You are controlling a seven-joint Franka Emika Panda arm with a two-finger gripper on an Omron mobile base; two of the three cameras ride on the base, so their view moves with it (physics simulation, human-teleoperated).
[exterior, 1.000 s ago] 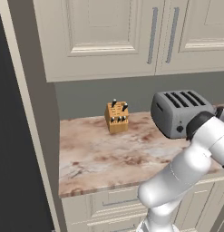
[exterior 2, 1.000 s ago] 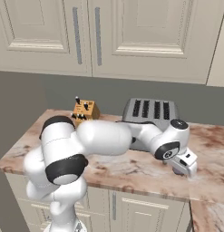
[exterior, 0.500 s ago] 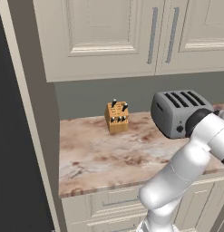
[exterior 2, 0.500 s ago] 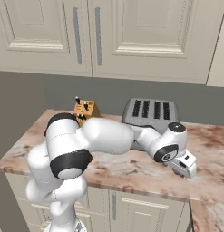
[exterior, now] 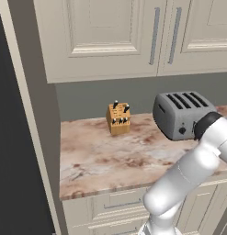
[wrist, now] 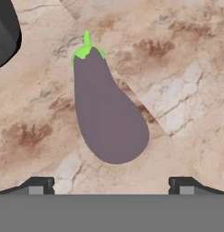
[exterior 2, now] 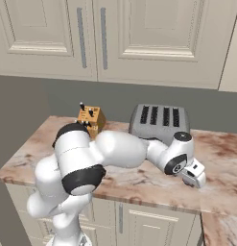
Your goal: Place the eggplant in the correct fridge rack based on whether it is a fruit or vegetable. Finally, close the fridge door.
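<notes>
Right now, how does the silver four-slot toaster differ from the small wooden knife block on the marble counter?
The silver four-slot toaster is grey metal, while the small wooden knife block is tan wood. The toaster is wider and bulkier; the knife block is narrower. The toaster's top has four open slots; the knife block's slanted top holds dark knife handles. Both stand on the marble counter near the back wall.

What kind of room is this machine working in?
It looks like a home kitchen, computer-rendered: cream cabinets above a marble-look counter, with a four-slot toaster and a knife block on it. An eggplant lies on the counter.
</notes>
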